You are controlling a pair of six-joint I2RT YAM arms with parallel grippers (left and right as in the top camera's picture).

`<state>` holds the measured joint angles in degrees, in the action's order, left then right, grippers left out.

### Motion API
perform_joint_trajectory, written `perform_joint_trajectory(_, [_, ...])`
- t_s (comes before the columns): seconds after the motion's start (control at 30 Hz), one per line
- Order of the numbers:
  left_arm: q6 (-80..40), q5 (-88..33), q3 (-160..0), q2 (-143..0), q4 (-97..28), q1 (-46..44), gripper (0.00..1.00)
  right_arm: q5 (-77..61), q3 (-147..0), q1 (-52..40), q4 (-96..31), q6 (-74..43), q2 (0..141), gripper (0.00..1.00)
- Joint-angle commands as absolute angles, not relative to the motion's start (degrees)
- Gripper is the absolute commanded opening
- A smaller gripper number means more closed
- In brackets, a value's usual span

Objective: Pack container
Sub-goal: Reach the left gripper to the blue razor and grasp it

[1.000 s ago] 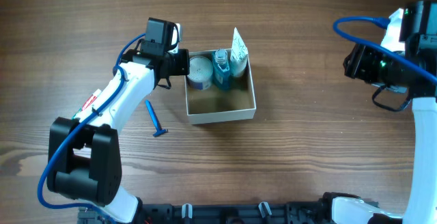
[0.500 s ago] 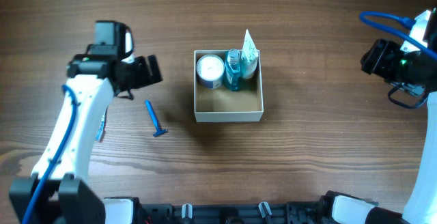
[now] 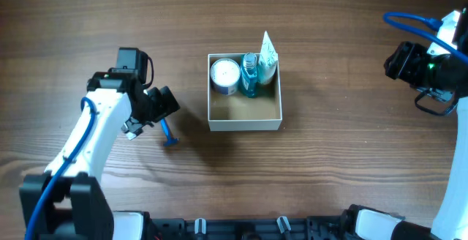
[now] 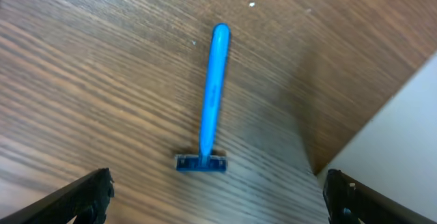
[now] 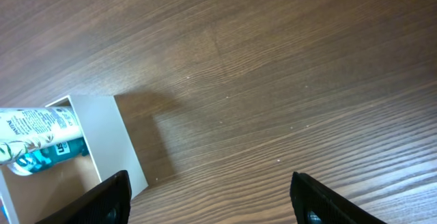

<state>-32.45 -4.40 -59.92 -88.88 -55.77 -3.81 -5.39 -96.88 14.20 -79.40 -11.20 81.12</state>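
Note:
The container (image 3: 245, 125), a square shallow white-walled box with a tan inside, stands mid-table. Along its far wall are a round white jar (image 3: 225, 75), a blue bottle (image 3: 249, 75) and a white and teal tube (image 3: 268, 58). A blue razor (image 3: 167, 134) lies on the wood to the left of the box. My left gripper (image 3: 152, 115) hovers open over it. The left wrist view shows the razor (image 4: 212, 94) ahead of the wide-apart fingers, nothing between them (image 4: 218, 197). My right gripper (image 3: 396, 63) stands open and empty (image 5: 212, 197) far to the right.
The container's white wall (image 4: 403, 142) edges into the left wrist view at the right. In the right wrist view the box corner (image 5: 126, 145) and the tube (image 5: 37, 132) sit at the lower left. All around is bare brown wooden table (image 3: 329, 159).
My left gripper has drawn back from the jar side of the container, opened wide, and come over the razor. The container has shifted slightly right and straightened. The right gripper has widened a little.

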Motion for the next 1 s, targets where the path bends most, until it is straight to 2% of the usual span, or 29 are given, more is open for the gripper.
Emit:
perform_joint_trajectory(0.0, [-34.0, -4.8, -59.2, -92.7, -54.0, -4.0, 1.00, -6.4, -96.6, 14.3, -79.6, -10.5, 81.6, 0.75])
perform_joint_trajectory(0.47, [-35.2, -4.7, -59.2, -105.7, -52.7, -4.0, 1.00, -6.5, -96.6, 14.3, -79.7, -10.5, 81.6, 0.75])
perform_joint_trajectory(0.53, [-35.2, -4.7, -59.2, -105.7, -52.7, -4.0, 0.94, -6.5, -96.6, 14.3, -79.8, -10.5, 81.6, 0.75])
perform_joint_trajectory(0.57, [-35.2, -4.7, -59.2, -105.7, -52.7, -4.0, 0.88, -6.5, -96.6, 14.3, -79.8, -10.5, 81.6, 0.75])
perform_joint_trajectory(0.6, [-35.2, -4.7, -59.2, -105.7, -52.7, -4.0, 0.76, -6.5, -96.6, 14.3, -79.8, -10.5, 81.6, 0.75])
perform_joint_trajectory(0.67, [-35.2, -4.7, -59.2, -105.7, -52.8, -4.0, 0.58, -6.5, -96.6, 14.3, -79.8, -10.5, 81.6, 0.75])
perform_joint_trajectory(0.7, [-35.2, -4.7, -59.2, -105.7, -52.8, -4.0, 0.41, -6.5, -96.6, 14.3, -79.8, -10.5, 81.6, 0.75])
perform_joint_trajectory(0.73, [-35.2, -4.7, -59.2, -105.7, -52.8, -4.0, 0.31, -6.5, -96.6, 14.3, -79.8, -10.5, 81.6, 0.75])
perform_joint_trajectory(0.87, [-35.2, -4.6, -59.2, -105.7, -52.6, -4.0, 0.13, -6.5, -96.6, 14.3, -79.8, -10.5, 81.6, 0.75])
perform_joint_trajectory(0.97, [-35.2, -4.6, -59.2, -105.7, -51.9, -4.0, 0.06, -6.5, -96.6, 14.3, -79.8, -10.5, 81.6, 0.75])
